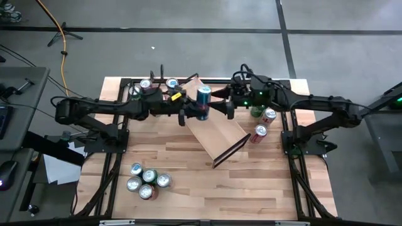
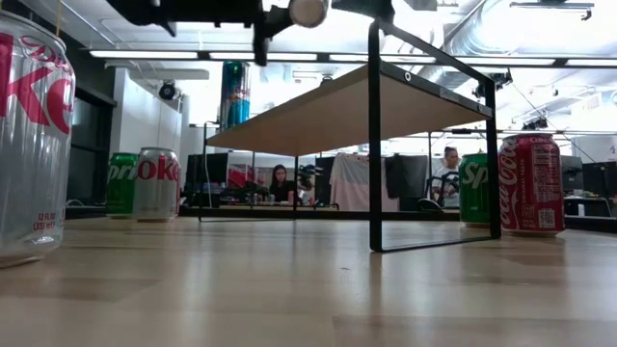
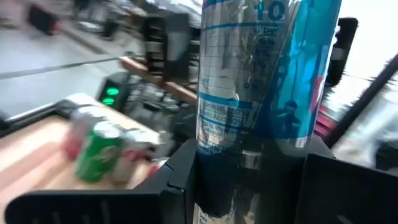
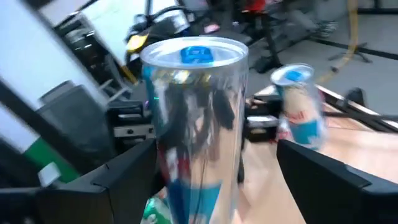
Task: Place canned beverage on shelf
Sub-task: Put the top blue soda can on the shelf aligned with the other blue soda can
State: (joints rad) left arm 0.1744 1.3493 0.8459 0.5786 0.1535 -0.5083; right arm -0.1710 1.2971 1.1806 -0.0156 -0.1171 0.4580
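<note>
Tall slim blue-and-silver can (image 1: 203, 98) upright on the shelf (image 1: 217, 133) – a pale-wood plank on thin black frame, lying diagonal mid-table from 11 to 5 o'clock – can stands at its 11 o'clock end.

Inventory, counted from the high view:

- Shelf (image 1: 217, 129): 1.
- Tall blue slim can (image 1: 203, 97): 1, between the fingers of the left gripper (image 1: 202, 115).
- Cans behind the left gripper (image 1: 151, 86): about 3; overlap makes the count uncertain.
- Cans beside the right gripper (image 1: 229, 108), on its outer side (image 1: 262, 122): 3.
- Clustered cans well clear of both jaws (image 1: 147, 182): 5.
- Arms: 2.
</note>
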